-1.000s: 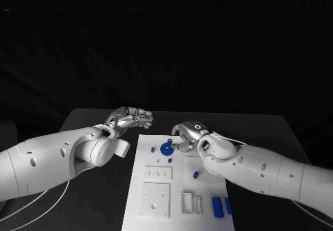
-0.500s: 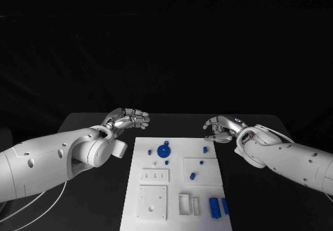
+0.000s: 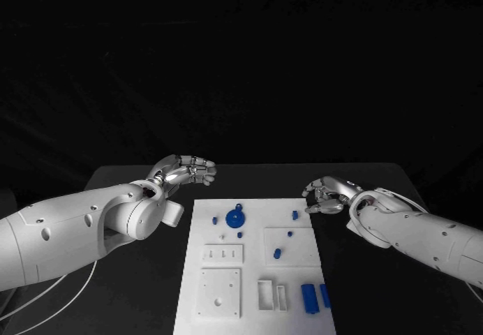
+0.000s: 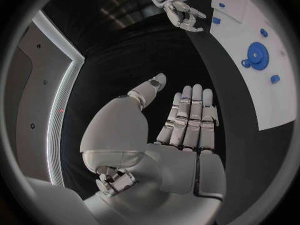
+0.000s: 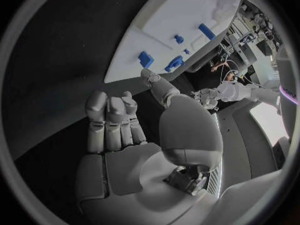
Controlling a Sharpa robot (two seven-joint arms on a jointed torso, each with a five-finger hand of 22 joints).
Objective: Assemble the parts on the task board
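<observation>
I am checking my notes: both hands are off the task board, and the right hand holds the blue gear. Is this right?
Not quite. The right hand holds nothing; the blue gear lies on the task board, as the head view shows. Both hands, the left hand included, are indeed off the board.

The task board (image 3: 252, 269) lies in the lower centre of the frame on the black table (image 3: 141, 279), running from mid-frame down to the bottom edge. A round blue gear (image 3: 236, 219) sits near the board's upper left, with small blue parts (image 3: 214, 220) beside it and further small blue pieces (image 3: 294, 216) toward the upper right. Two blue blocks (image 3: 315, 296) lie side by side at the lower right of the board.

The left hand (image 3: 186, 169) is positioned above and left of the board's top edge, fingers curled, holding nothing. The right hand (image 3: 327, 195) is positioned just off the board's upper right corner, fingers curled, holding nothing.
</observation>
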